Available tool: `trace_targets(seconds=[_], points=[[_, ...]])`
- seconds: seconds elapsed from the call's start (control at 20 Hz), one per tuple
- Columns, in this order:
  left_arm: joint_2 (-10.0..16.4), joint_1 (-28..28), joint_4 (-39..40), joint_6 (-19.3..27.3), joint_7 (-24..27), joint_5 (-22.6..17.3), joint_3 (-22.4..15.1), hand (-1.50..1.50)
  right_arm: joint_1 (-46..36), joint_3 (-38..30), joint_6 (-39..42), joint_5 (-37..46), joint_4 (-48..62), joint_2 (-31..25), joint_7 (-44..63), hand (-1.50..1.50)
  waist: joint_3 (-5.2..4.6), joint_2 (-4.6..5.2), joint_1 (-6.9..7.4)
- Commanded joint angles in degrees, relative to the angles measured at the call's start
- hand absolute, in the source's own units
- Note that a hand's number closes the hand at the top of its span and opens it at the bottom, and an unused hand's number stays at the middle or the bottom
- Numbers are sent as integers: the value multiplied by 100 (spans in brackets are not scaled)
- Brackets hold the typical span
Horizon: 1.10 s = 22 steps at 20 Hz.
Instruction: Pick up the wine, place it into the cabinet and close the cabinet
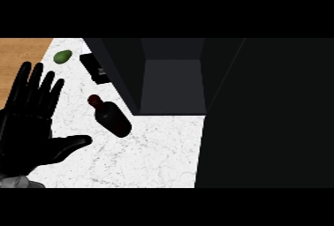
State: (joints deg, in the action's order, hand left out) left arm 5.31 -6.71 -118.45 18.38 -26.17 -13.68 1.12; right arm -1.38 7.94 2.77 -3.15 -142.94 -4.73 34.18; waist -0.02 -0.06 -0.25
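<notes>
Head view, near edge first, Mira: what is there?

Nearest is the left hand (29, 128), Tom, well to the left of the cabinet (173, 84). It is fully spread, fingers straight and pointing away, thumb out to the side. It holds nothing and only rests there. The right hand does not show at all.

And the bottle (112, 117)?

It is on the white counter (150, 154), between the hand and the cabinet, just beside the front end of the cabinet's left wall. The neck points away and to the left. I cannot tell if it stands or lies.

What is farther?

A black box (94, 68) against the cabinet's left wall, then a green fruit (62, 56) left of the box, more apart from the cabinet. The cabinet is open and I see nothing inside it. The big dark panel (261, 110) on its right is probably the door.

How will the bottle handle?

I think it is glass: stiff, smooth, a little slippery, and it can break. If it is full, it is rather heavy, with the weight low in the wide body.

So where to take it?

Around the wide body, fingers on one side and thumb on the other. The neck is thin, and I think the bottle could swing from it. The task is not yet begun.
</notes>
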Motion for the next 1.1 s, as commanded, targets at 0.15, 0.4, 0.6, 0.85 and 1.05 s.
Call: trace_targets(seconds=[0.15,0.4,0.6,0.85,1.05], points=[[-18,162,806,-490,629,-196,219,-150,497,-84,194,-366,-688,-55,-58,-150,3,2,-13],[-243,489,1366,-948,1319,-501,247,-150,-120,-500,112,-692,-625,-214,437,-150,0,5,1],[-251,324,1800,-833,1736,-88,250,-150,-194,109,-206,-96,-844,52,786,-150,-2,0,-6],[-200,183,2586,-1066,2307,-154,514,-150,-209,266,-147,155,-376,156,296,-150,0,5,7],[-375,367,2583,-1088,2478,-181,426,-150,121,106,-39,-174,-950,-16,612,-150,1,-4,-2]])
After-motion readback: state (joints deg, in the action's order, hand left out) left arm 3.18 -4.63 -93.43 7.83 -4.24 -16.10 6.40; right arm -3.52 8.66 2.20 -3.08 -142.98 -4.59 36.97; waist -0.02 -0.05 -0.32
